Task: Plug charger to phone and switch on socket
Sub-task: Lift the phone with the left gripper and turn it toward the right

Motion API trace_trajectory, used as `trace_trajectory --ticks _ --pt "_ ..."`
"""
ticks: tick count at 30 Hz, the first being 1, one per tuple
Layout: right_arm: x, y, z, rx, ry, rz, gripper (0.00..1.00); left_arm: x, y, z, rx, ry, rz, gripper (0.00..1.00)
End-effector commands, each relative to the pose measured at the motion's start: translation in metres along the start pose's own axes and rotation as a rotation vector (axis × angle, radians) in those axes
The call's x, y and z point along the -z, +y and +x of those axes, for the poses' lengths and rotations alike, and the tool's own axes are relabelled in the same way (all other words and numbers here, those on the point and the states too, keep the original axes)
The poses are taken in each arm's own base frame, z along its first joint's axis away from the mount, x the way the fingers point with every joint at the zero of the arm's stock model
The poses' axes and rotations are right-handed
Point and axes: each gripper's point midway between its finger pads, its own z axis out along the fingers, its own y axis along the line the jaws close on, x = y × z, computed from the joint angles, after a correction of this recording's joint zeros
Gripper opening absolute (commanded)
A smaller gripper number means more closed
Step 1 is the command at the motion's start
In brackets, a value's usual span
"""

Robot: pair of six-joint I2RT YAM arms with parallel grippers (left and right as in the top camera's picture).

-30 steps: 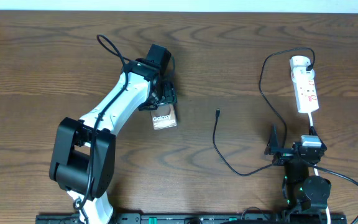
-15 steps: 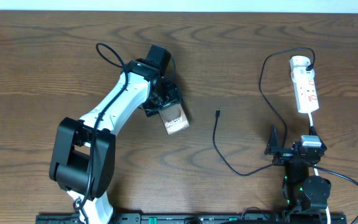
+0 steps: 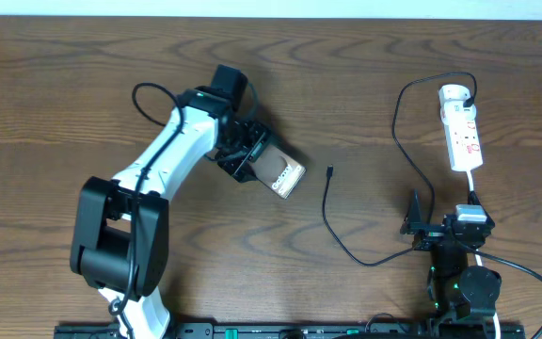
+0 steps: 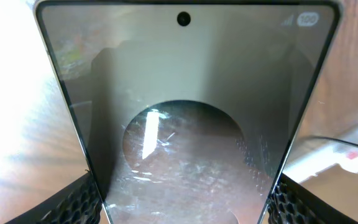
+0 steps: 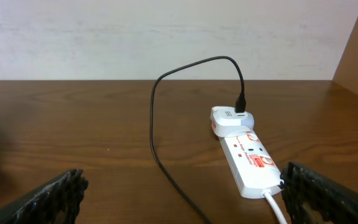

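- Nearest, at the lower right of the overhead view, the right gripper (image 3: 420,218) points toward the far edge. Its jaws are spread wide with nothing between them.
- The charger (image 3: 325,209) is a thin black cable. It loops across bare wood and its small tip, at mid-frame, points away toward the far edge.
- Just left of that tip but apart from it is the phone (image 3: 285,174), a flat glossy slab. Its long axis runs diagonally from upper left to lower right, and its free end faces the tip.
- The left gripper (image 3: 260,160) is clamped on the phone's upper-left end. In the wrist view its black meshed fingers (image 4: 73,202) press both long edges of the reflective glass.
- The phone is lifted off the wood.
- Farther off, at the upper right, the socket (image 3: 461,127) is a narrow white plastic strip with red markings. It lies lengthwise toward the far edge, with the black plug seated at its far end.
- The table (image 3: 64,85) is dark grained wood, with open room at the left and centre.
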Motion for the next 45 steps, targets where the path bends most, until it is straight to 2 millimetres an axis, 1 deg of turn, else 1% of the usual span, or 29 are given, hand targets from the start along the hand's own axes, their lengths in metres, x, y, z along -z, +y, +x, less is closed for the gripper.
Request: trace_trajectory --ticks 1,5,7,10,16,20,28,30,32,35,38,40,45 --pt "0.0 0.002 0.0 -0.005 -0.001 -0.007 0.99 0.029 -0.025 0.029 0.12 0.196 0.13 0.07" --pt "0.0 0.002 0.0 -0.005 -0.001 -0.007 0.99 0.045 -0.033 0.038 0.24 0.339 0.179 0.07" --pt "0.0 0.002 0.0 -0.005 -0.001 -0.007 0.99 0.051 -0.035 0.04 0.272 0.387 0.196 0.07" --pt "0.0 0.002 0.0 -0.005 -0.001 -0.007 0.99 0.059 -0.038 0.042 0.286 0.435 0.218 0.07" --pt "0.0 0.002 0.0 -0.005 -0.001 -0.007 0.99 0.072 -0.044 0.058 0.286 0.562 0.251 0.07" --pt "0.0 0.002 0.0 -0.005 -0.001 -0.007 0.99 0.072 -0.044 0.058 0.284 0.566 0.253 0.07" --pt "0.0 0.002 0.0 -0.005 -0.001 -0.007 0.99 0.069 -0.045 0.053 0.279 0.535 0.253 0.07" --pt "0.0 0.002 0.0 -0.005 -0.001 -0.007 0.99 0.065 -0.043 0.047 0.281 0.489 0.245 0.07" --pt "0.0 0.002 0.0 -0.005 -0.001 -0.007 0.99 0.058 -0.038 0.033 0.29 0.397 0.224 0.07" --pt "0.0 0.002 0.0 -0.005 -0.001 -0.007 0.99 0.045 -0.025 -0.002 0.309 0.174 0.172 0.07" --pt "0.0 0.002 0.0 -0.005 -0.001 -0.007 0.99 0.041 -0.012 -0.032 0.325 -0.017 0.123 0.07" --pt "0.0 0.002 0.0 -0.005 -0.001 -0.007 0.99 0.042 -0.008 -0.043 0.328 -0.081 0.11 0.07" --pt "0.0 0.002 0.0 -0.005 -0.001 -0.007 0.99 0.043 -0.006 -0.053 0.326 -0.145 0.104 0.07"
